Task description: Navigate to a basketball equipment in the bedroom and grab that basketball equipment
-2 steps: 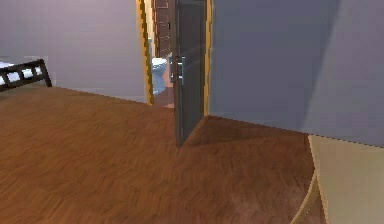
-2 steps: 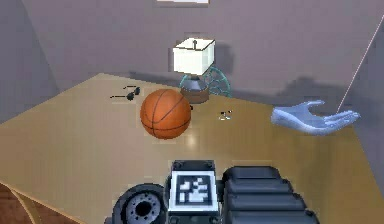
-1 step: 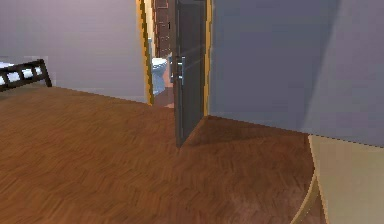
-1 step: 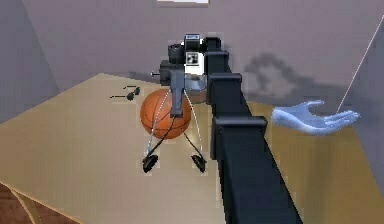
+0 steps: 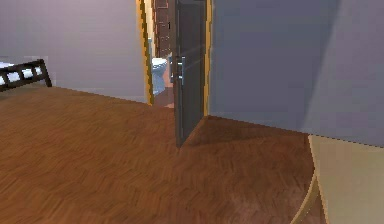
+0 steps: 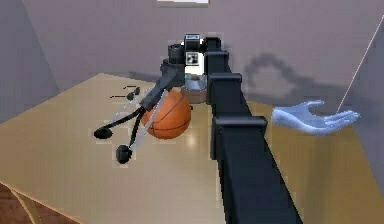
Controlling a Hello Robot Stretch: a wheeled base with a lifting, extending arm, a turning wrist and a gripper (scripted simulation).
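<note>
The fingers (image 6: pixel 123 154) slant down across the front of the orange basketball (image 6: pixel 172 118), which seems to rest on the bench (image 6: pixel 55 135). I can't tell whether they have hold of it or merely lie beside it. This looks like the grab step, with the driving done by my reckoning. The next move calls for a sure hold on that round, roll-prone ball and a straight lift clear of the top. The dark arm (image 6: pixel 245 150) runs out over pale tan wood, with a pale blue hand-shaped object (image 6: pixel 318 118) beyond it. Around it are a wood floor (image 5: pixel 100 160), blue-grey walls (image 5: pixel 270 60), a door (image 5: pixel 188 65) ajar, and a dark bed frame (image 5: pixel 24 72) at the forward view's left.
</note>
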